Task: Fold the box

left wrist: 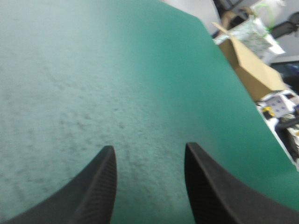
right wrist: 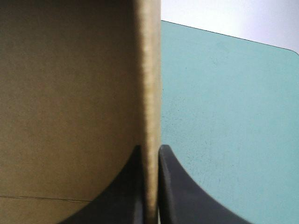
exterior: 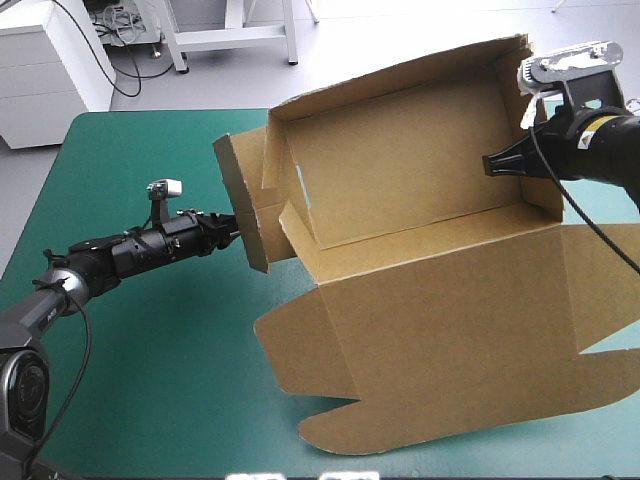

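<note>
While the brown box (exterior: 420,300) sits open across the counter's middle and right, most of the teal-green cover (exterior: 150,330) lies bare from 7 to 10 o'clock. The box's tray, walls raised, stands toward 1 o'clock, its far wall reaching past the counter's far edge. The lid lies flat, spreading down toward 5 o'clock. At the tray's 9 o'clock end a flap (exterior: 243,205) stands on edge.

The left pincer (exterior: 236,232) comes in from 9 o'clock and ends right at that flap's outer face; whether it touches cannot be told. In its own wrist view this pincer (left wrist: 149,147) has its black fingers spread apart with nothing between them, only the cover beneath.

The right pincer (exterior: 490,163) reaches in from 3 o'clock at the tray's right-hand wall. In its wrist view it (right wrist: 150,148) is clamped on an edge of the board, fingers all but meeting.

Beyond the far edge lies a pale floor (exterior: 200,90), with a white cabinet (exterior: 50,60) at 11 o'clock and white frame legs (exterior: 235,35) near 12. In the left wrist view, more brown board (left wrist: 247,65) shows past the counter's edge.
</note>
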`<state>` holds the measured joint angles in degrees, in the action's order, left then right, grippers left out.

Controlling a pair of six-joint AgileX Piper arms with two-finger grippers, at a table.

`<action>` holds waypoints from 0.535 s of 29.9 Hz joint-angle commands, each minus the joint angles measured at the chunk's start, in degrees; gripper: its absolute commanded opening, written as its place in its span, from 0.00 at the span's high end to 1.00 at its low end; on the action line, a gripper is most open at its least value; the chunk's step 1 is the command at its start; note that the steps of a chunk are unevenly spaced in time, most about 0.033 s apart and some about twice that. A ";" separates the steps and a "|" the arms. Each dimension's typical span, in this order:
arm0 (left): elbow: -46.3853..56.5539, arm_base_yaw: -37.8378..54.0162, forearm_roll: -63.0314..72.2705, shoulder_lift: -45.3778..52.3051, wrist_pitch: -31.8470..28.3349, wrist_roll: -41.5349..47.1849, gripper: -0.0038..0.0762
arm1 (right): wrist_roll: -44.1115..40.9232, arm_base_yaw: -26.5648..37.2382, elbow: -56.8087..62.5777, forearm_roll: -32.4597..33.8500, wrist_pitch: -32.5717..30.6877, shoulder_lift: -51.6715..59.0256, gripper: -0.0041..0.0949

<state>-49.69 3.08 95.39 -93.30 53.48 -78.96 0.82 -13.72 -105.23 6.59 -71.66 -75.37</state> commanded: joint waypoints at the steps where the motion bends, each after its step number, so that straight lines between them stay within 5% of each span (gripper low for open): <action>1: -1.66 0.01 8.42 1.47 11.98 -1.83 0.55 | -0.29 0.35 -1.77 -0.02 -0.06 0.32 0.98; 16: -1.66 -0.11 4.11 5.25 13.30 2.39 0.55 | -0.29 0.35 -1.77 0.09 0.06 -5.61 0.97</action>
<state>-49.71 3.08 95.89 -92.16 64.47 -78.09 0.82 -13.72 -105.23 6.59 -71.66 -81.11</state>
